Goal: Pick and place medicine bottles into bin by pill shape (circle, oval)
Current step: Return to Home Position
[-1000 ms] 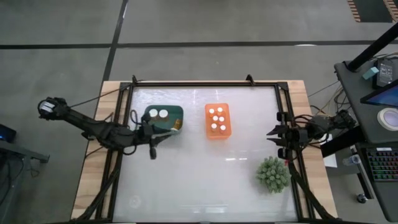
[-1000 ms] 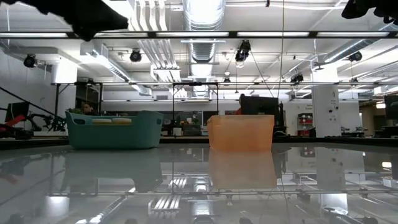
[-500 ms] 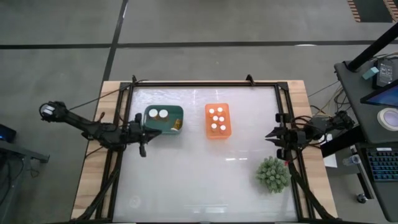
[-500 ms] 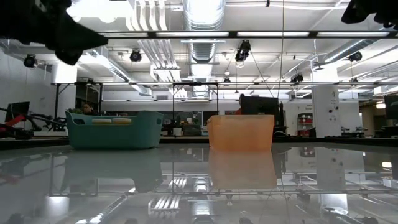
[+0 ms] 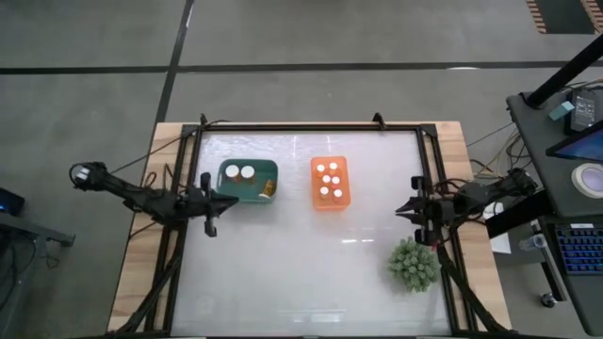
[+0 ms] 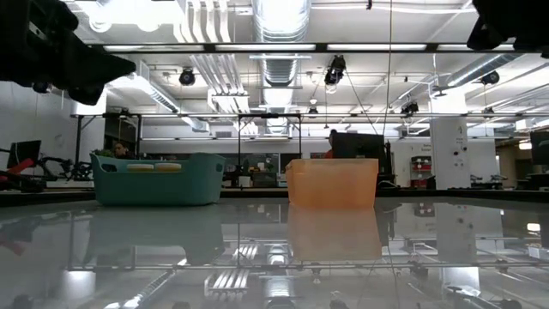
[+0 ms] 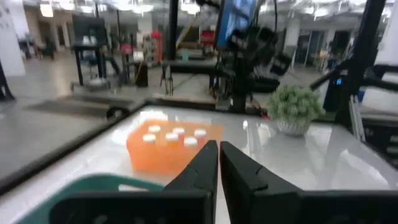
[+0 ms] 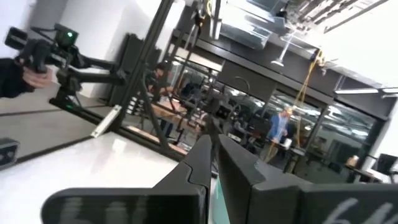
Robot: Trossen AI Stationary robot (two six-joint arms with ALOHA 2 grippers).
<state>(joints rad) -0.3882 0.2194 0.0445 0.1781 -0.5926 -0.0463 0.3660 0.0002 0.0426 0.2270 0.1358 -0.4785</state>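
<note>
A teal bin at the table's far left holds two white-capped bottles and an amber bottle lying on its side. An orange bin beside it holds several white-capped bottles. My left gripper hangs shut and empty above the table's left edge, just left of the teal bin. My right gripper hangs shut and empty at the right edge. The left wrist view shows shut fingers above the teal bin, with the orange bin beyond.
A spiky green plant stands near the right edge, just nearer than my right gripper. Black frame rails run along the table's left and right sides. The low view shows both bins far back and bare glossy table in front.
My left gripper has drawn back from the teal bin's near side toward the table's left edge, closing empty. My right gripper has lowered a little. The bins and bottles have not moved.
</note>
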